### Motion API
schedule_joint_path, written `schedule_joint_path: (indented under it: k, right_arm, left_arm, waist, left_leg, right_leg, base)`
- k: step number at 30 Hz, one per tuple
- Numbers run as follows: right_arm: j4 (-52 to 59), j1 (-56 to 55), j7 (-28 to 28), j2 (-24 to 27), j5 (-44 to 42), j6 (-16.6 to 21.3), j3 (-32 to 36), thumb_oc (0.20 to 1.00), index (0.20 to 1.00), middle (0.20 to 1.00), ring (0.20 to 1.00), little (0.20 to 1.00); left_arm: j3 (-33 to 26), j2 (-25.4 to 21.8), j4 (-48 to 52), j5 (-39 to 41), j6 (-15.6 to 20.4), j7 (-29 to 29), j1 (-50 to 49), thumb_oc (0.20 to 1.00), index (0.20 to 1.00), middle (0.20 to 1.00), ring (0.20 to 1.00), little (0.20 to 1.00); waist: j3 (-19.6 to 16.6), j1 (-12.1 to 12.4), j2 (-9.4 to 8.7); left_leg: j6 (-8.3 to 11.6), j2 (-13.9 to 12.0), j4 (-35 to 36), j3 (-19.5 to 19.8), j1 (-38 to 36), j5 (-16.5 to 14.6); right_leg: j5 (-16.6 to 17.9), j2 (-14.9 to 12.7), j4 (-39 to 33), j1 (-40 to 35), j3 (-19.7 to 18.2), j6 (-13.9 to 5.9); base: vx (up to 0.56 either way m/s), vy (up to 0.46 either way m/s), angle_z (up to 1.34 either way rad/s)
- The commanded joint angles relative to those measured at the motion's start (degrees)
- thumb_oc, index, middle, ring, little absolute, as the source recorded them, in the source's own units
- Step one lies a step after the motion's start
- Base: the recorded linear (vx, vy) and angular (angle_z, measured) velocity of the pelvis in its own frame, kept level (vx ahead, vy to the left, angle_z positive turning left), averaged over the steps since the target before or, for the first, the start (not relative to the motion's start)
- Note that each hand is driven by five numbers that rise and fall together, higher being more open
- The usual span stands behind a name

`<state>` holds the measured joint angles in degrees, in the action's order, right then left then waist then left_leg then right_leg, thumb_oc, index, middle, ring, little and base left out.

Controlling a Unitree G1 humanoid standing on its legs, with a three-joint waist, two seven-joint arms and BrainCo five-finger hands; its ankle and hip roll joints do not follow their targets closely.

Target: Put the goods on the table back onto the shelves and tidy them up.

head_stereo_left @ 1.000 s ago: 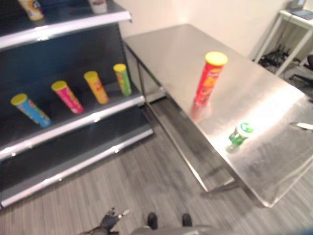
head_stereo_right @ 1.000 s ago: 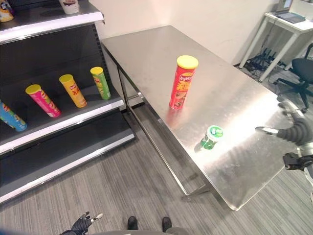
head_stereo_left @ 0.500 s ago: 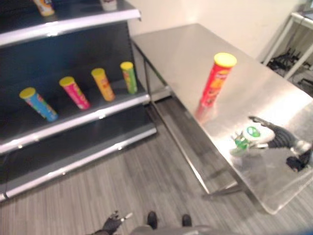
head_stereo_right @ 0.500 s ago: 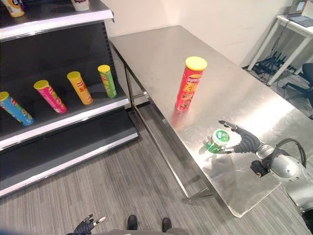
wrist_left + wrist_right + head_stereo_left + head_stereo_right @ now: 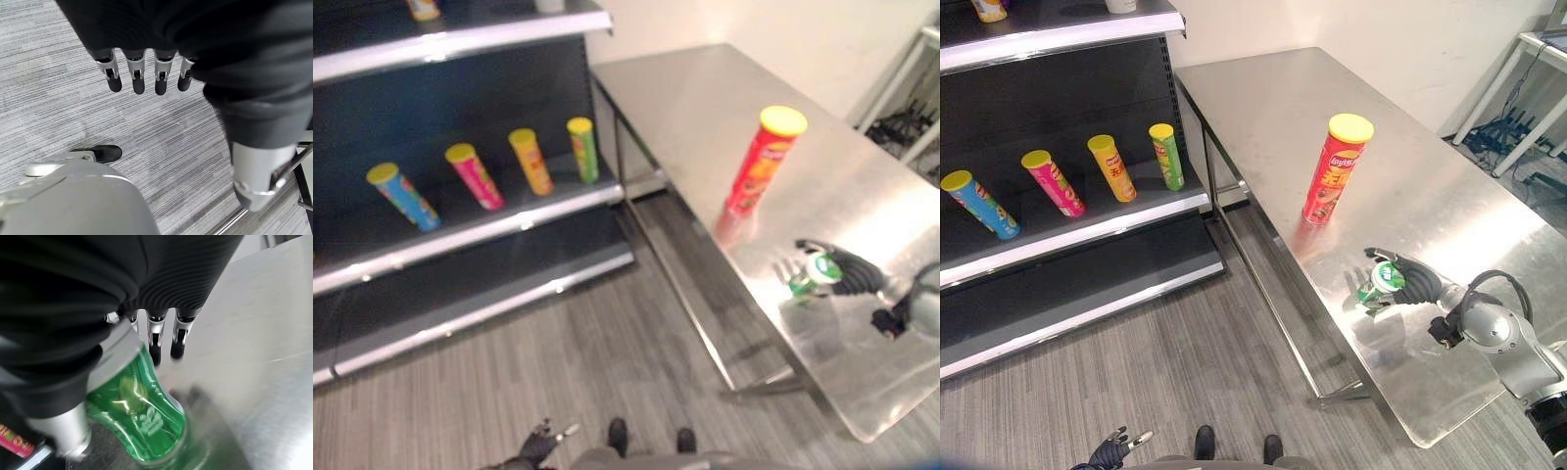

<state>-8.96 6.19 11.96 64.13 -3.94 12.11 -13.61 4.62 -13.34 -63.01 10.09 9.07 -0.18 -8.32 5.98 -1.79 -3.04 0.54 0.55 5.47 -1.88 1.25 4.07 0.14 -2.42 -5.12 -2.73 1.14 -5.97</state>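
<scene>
The right hand reached in from the right over the near part of the steel table, its fingers and thumb still open round a small green cup that stood on the tabletop. The right wrist view showed the cup's green side pressed against the hand, with the fingertips reaching past it above the metal. The left hand hung low over the grey floor, fingers straight and relaxed, holding nothing. A tall red can with a yellow lid stood upright farther back on the table, well apart from the cup. On the middle shelf four cans leaned in a row: blue, pink, orange and green.
</scene>
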Motion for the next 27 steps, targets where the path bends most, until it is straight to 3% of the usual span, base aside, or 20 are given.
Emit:
schedule_joint_path:
  k: [1,7,15,17,19,21,23,25,26,27]
  right_arm:
    - [1.05,3.57,-0.20,4.37,2.26,1.45,-3.47,0.200,0.200,0.200,0.200,0.200]
    - [1.98,3.10,-1.35,5.87,4.19,1.42,-2.09,0.200,0.200,0.200,0.200,0.200]
    - [14.79,-0.79,-4.72,8.68,-4.43,4.53,14.98,0.200,0.200,0.200,0.200,0.200]
    - [15.97,0.18,-5.03,8.61,-5.32,4.99,16.07,0.200,0.200,0.200,0.200,0.200]
    - [19.33,4.81,-6.79,8.33,-8.28,6.38,18.89,0.200,0.200,0.200,0.200,0.200]
    - [19.19,7.43,-8.12,7.35,-9.67,6.58,19.23,0.200,0.200,0.200,0.200,0.200]
    - [20.88,8.33,-8.55,6.44,-10.82,6.48,20.23,0.200,0.200,0.200,0.200,0.200]
    - [22.96,8.54,-8.98,5.49,-11.56,7.05,22.01,0.200,0.200,0.200,0.200,0.200]
    - [23.49,8.15,-9.55,5.09,-11.22,7.01,22.99,0.200,0.200,0.200,0.200,0.200]
    - [23.90,7.92,-10.87,4.25,-10.22,6.89,24.56,0.200,0.200,0.200,0.200,0.200]
  left_arm:
    - [1.66,-2.45,-0.59,0.62,1.84,0.56,3.85,1.000,1.000,1.000,1.000,1.000]
    - [1.32,-2.56,-0.91,0.36,1.67,0.82,3.97,1.000,1.000,1.000,1.000,1.000]
    - [-0.68,-3.86,0.70,0.64,1.96,0.86,3.40,1.000,1.000,1.000,1.000,1.000]
    - [-0.77,-4.05,1.26,0.87,2.08,0.80,3.27,1.000,1.000,1.000,1.000,1.000]
    - [0.14,-4.17,4.86,2.78,2.64,0.48,3.30,1.000,1.000,1.000,1.000,1.000]
    - [1.01,-3.59,6.08,4.02,2.64,0.32,3.26,1.000,1.000,1.000,1.000,1.000]
    - [1.22,-3.06,6.79,5.19,2.46,-0.09,2.50,1.000,1.000,1.000,1.000,1.000]
    - [1.34,-2.99,5.53,4.08,2.19,-0.18,2.40,1.000,1.000,1.000,1.000,1.000]
    - [1.13,-3.22,5.07,3.57,2.17,-0.01,2.40,1.000,1.000,1.000,1.000,1.000]
    - [0.41,-3.91,3.60,1.97,1.87,0.34,2.20,1.000,1.000,1.000,1.000,1.000]
  waist:
    - [0.19,2.69,-1.94]
    - [0.07,2.53,-2.13]
    - [-0.72,2.33,-2.14]
    - [-0.52,2.61,-2.22]
    - [2.16,3.87,-2.93]
    - [3.08,4.71,-3.08]
    - [2.36,4.78,-2.93]
    - [1.63,4.96,-3.03]
    - [1.31,5.04,-3.16]
    - [0.26,5.05,-3.10]
  left_leg:
    - [6.06,-3.43,-0.47,-3.44,-1.74,-3.30]
    - [6.15,-3.57,-0.47,-3.63,-2.11,-3.35]
    - [6.30,-4.19,-0.47,-3.07,-3.28,-3.35]
    - [6.20,-4.35,-1.25,-2.74,-2.94,-3.46]
    - [6.80,-3.76,-12.04,0.06,3.85,-5.38]
    - [8.14,-3.49,-15.59,1.77,6.75,-4.96]
    - [8.78,-6.05,-13.65,2.07,7.04,-3.96]
    - [9.21,-9.75,-10.03,1.09,7.86,-0.74]
    - [9.26,-11.24,-7.73,0.02,8.15,0.36]
    - [9.52,-14.17,-4.05,-4.11,8.27,1.95]
  right_leg:
    - [-2.37,-1.87,1.20,-2.09,2.37,-5.21]
    - [-2.64,-1.75,1.34,-2.33,2.41,-5.15]
    - [-3.65,-1.12,2.22,-2.86,2.05,-4.59]
    - [-3.97,-1.06,2.61,-2.71,1.80,-4.40]
    - [-5.08,-1.47,4.44,-2.08,2.12,-3.14]
    - [-5.55,-1.64,4.60,-2.77,3.13,-2.85]
    - [-5.93,-1.77,4.48,-3.63,4.67,-3.31]
    - [-6.25,-2.34,4.27,-4.18,5.67,-3.98]
    - [-6.62,-2.52,4.05,-4.41,6.08,-4.16]
    - [-7.43,-3.24,3.19,-5.34,7.06,-5.00]
  base:
    - [0.00,-0.012,0.03]
    - [-0.01,-0.020,0.08]
    - [-0.01,-0.068,0.02]
    - [-0.06,-0.077,0.03]
    - [-0.17,-0.092,0.15]
    - [-0.05,-0.005,0.50]
    - [0.09,0.110,0.66]
    - [0.13,0.163,0.59]
    - [0.19,0.241,0.68]
    - [0.24,0.293,0.55]
